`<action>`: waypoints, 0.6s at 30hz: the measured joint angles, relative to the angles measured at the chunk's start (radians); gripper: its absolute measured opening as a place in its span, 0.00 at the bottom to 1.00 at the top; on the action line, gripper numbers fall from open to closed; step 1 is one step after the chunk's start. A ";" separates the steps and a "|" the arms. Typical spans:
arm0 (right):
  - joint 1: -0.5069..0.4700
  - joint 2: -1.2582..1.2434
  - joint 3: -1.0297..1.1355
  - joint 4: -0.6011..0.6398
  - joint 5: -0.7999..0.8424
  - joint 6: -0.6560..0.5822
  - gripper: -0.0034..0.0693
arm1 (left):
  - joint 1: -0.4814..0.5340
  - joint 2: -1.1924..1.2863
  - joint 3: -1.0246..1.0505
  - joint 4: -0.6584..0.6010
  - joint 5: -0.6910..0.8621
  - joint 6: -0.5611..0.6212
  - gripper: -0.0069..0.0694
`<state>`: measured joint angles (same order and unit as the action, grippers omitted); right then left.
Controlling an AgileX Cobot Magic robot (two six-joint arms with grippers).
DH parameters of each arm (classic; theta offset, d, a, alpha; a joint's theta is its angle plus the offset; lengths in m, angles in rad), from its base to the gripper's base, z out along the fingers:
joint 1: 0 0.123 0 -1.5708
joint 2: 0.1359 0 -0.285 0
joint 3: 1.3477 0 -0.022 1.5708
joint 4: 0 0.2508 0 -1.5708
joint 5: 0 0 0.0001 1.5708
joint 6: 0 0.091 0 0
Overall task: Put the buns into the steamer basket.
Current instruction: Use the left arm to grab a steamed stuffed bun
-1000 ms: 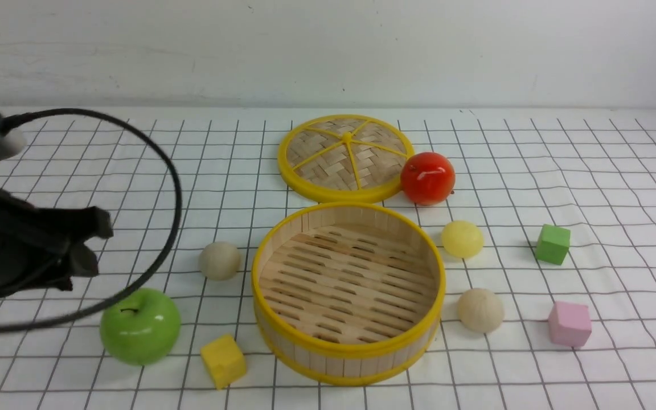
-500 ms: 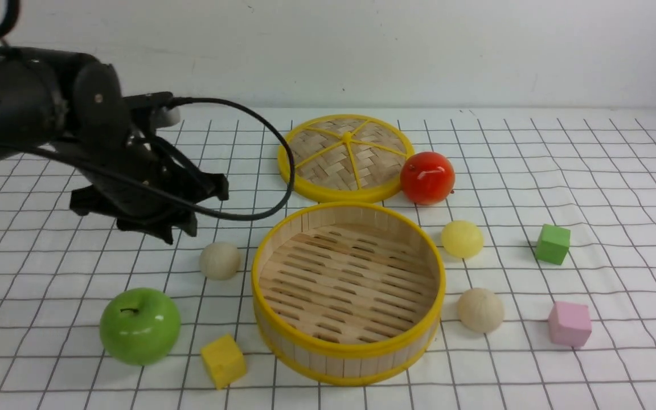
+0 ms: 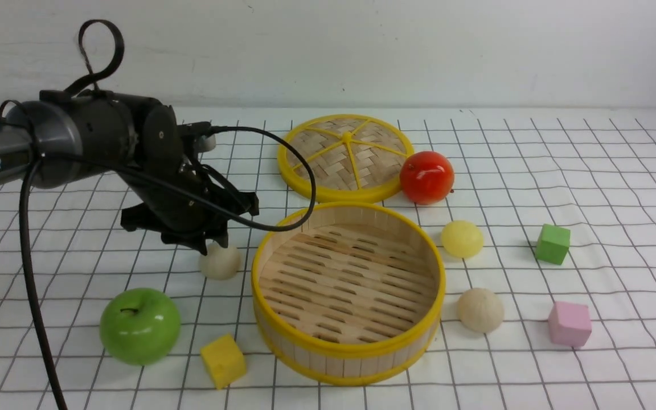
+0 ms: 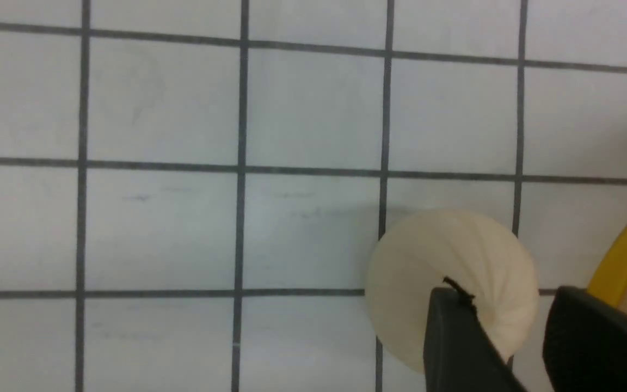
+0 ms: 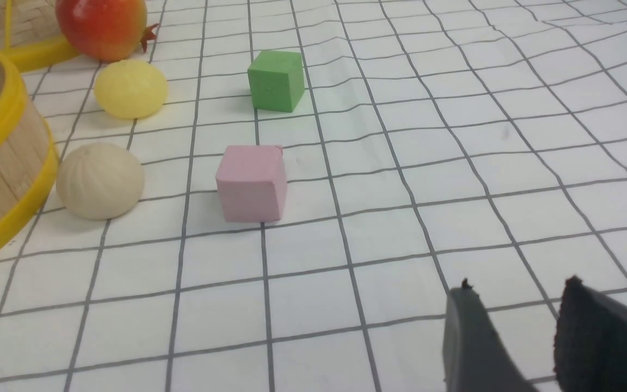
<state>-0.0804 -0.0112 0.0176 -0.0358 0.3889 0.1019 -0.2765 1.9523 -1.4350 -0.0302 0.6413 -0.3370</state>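
Left fingers [image 4: 455, 337] open, hovering over cream bun [image 3: 220, 261] just left of basket [image 3: 348, 356], likely lining up grab. Yellow bun [image 3: 462, 239] and beige bun [image 3: 480, 310] on desk [image 3: 618, 188] right of basket; basket empty. Right fingers [image 5: 471, 343] apart, holding nothing

Bright, even overhead light leaves only faint soft shadows on the counter [image 3: 590, 171]. Glare spots sit on the red fruit [image 3: 427, 177] and green apple [image 3: 140, 326]; the fingers [image 4: 455, 348] in the left wrist view look soft.
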 joint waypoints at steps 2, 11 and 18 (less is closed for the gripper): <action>0.000 0.000 0.000 0.000 0.000 0.000 0.38 | 0.000 0.004 0.000 -0.003 -0.010 0.000 0.40; 0.000 0.000 0.000 0.000 0.000 0.000 0.38 | 0.000 0.004 0.000 -0.004 -0.021 0.000 0.40; 0.000 0.000 0.000 0.000 0.000 0.000 0.38 | 0.000 0.016 0.000 -0.004 -0.021 -0.001 0.40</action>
<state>-0.0804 -0.0112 0.0176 -0.0358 0.3889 0.1019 -0.2765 1.9687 -1.4350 -0.0344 0.6204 -0.3379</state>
